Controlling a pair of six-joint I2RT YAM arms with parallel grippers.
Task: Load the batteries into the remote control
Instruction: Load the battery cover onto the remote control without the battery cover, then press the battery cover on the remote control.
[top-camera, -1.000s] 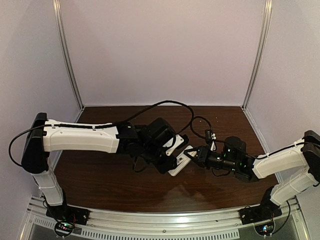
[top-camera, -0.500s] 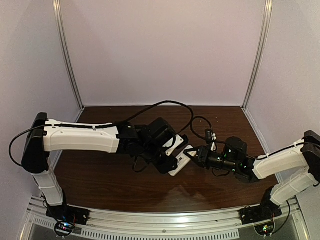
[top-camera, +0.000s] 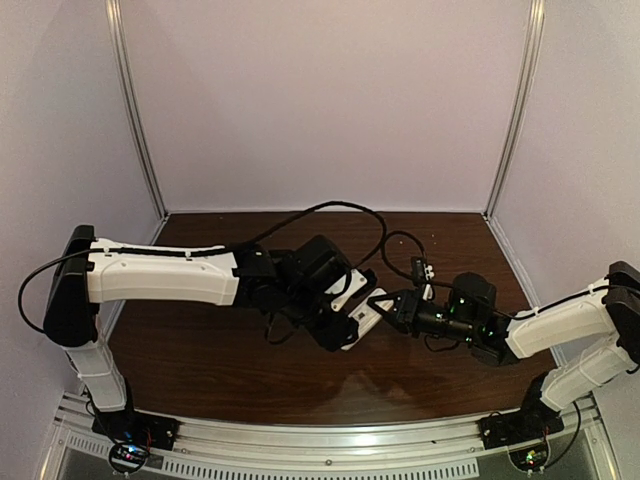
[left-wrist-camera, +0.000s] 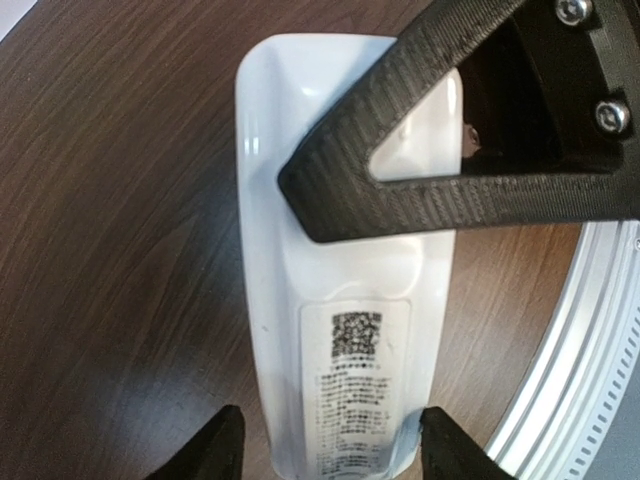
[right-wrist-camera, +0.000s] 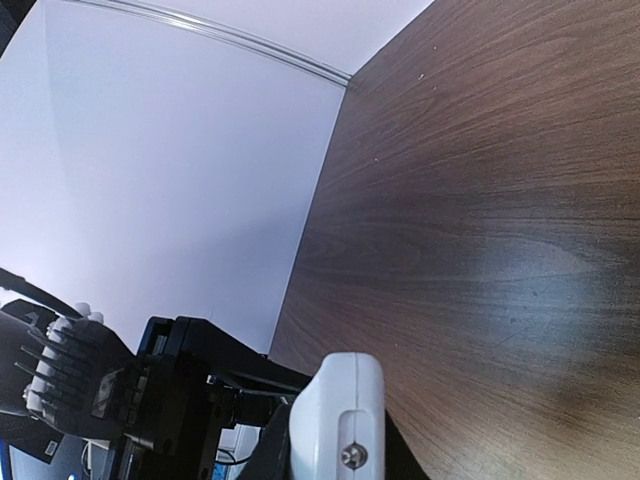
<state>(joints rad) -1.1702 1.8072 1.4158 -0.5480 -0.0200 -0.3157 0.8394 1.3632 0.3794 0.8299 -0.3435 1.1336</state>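
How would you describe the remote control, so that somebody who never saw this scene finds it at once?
Look at the middle of the dark brown table. There, held up between the left end effector and the right end effector, is the remote control, a slim white bar. Unlike these black end effectors, it bears a printed label with a square code.

Soft overhead light keeps the pale walls (top-camera: 320, 100) bright and the dark wooden table (top-camera: 220, 350) dim, a glare streak lies on the metal rail (top-camera: 330, 440) at the table's near edge, and close up the sharply focused white remote control (left-wrist-camera: 340, 300) casts a soft shadow onto the table.
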